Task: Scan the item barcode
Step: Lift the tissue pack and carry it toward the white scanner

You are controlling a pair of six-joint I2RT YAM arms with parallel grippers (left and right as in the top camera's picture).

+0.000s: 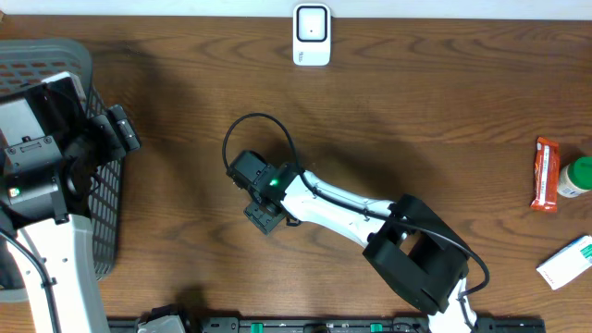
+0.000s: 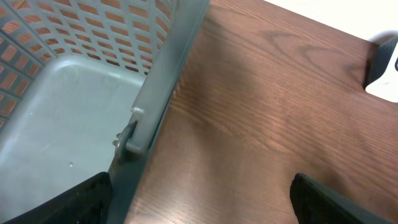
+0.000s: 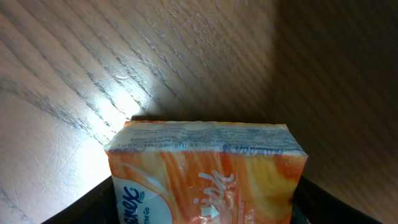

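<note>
**Pack straddled, nothing scanned yet**

My right tool (image 3: 211,200) straddles the orange tissue pack (image 3: 205,165) on the worktop (image 1: 416,92) (gripping or not, I cannot tell). My left tool (image 2: 211,199) gapes empty over the basket (image 2: 155,106). Lifting the pack to the scanner (image 1: 312,34) remains.

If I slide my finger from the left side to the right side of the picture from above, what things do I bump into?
Gray basket → right gripper → white barcode scanner → orange wrapped bar → green-capped bottle.
</note>
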